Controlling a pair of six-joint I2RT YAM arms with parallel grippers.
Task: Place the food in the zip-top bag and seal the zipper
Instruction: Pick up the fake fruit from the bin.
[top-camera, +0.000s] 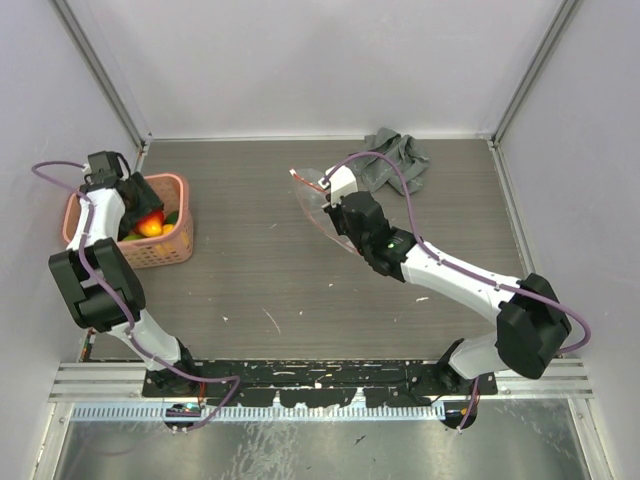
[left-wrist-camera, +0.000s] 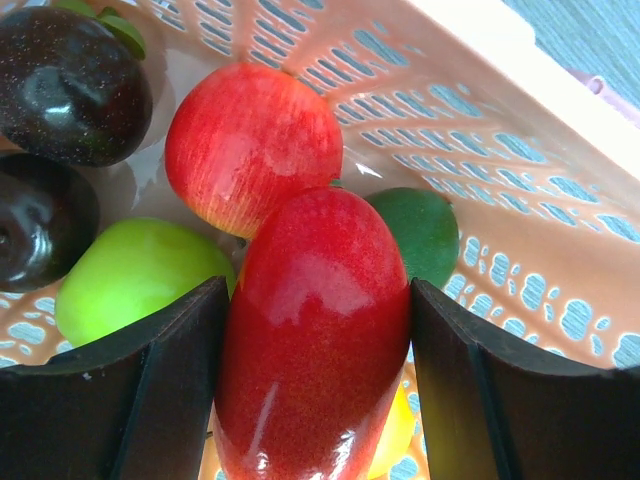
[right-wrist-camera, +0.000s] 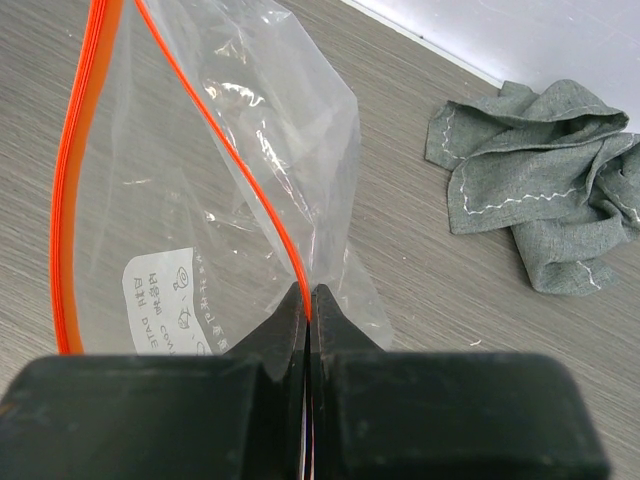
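Black fingers of the left gripper (left-wrist-camera: 318, 300) fill the bottom of its wrist view, 1 on each side of a long glossy red toy fruit (left-wrist-camera: 312, 400) and pressed against it, so the grip looks closed on that piece inside the pink perforated plastic basket (left-wrist-camera: 520, 190). A round red apple (left-wrist-camera: 250, 145) and a light green fruit (left-wrist-camera: 130, 280) lie close against it, with 2 dark purple ones apart from it at the left. Hard, light and slick, the red fruit could squirt out endways; holding it across the middle of its length seems safest.

At mid-table, well apart from the basket, the right gripper (right-wrist-camera: 308, 312) is pinched tight on 1 lip of the clear crinkly zip-top bag (right-wrist-camera: 180, 200), right on the red-orange zipper strip (right-wrist-camera: 75, 200), which curves open in a loop. That film is limp and weightless and will sag or fold shut, so the stiffer strip is the place to hold it. A crumpled grey cloth (right-wrist-camera: 540, 190) lies just beyond.
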